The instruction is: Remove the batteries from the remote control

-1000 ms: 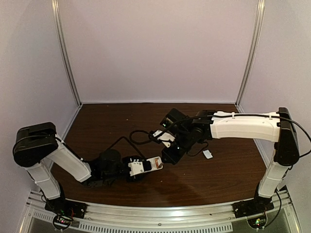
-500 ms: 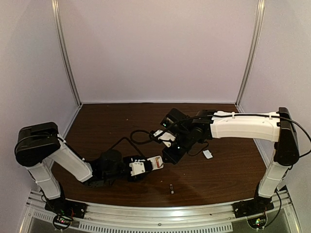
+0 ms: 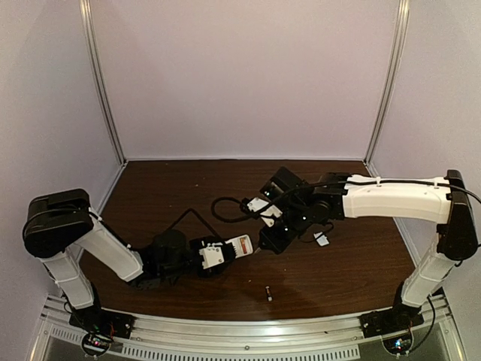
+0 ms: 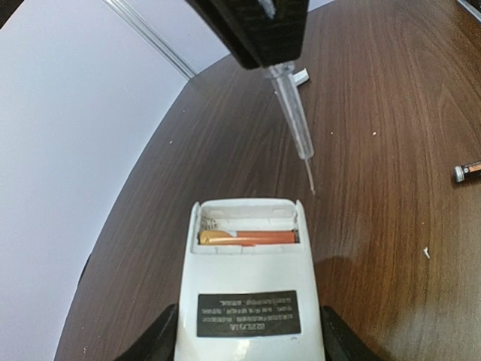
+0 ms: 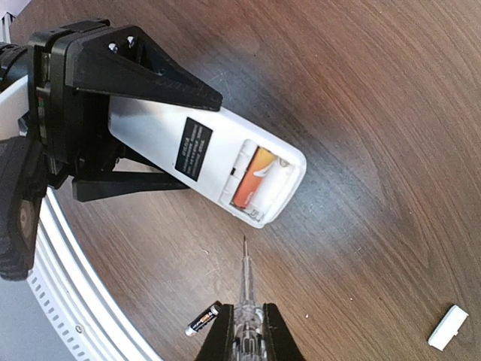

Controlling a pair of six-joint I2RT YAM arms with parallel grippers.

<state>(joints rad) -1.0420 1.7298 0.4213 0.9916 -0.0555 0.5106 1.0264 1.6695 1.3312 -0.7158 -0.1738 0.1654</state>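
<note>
Since prior frame right gripper, clamped on slim clear-handled screwdriver, drew back from flat white plastic remote control held by left gripper — orange cylindrical battery still inside, dark silver-capped battery now loose beside right gripper.

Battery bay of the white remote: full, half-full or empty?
Half-full. The open bay of the flat white rectangular remote control holds one slim orange battery; a dark silvery-ended battery lies on the brown wooden table.

Battery: the dark battery is out of the remote control — it now lies on the table, nearer than the remote.
Right arm: swung to the right — the right gripper and its screwdriver tip have backed off the remote.
</note>
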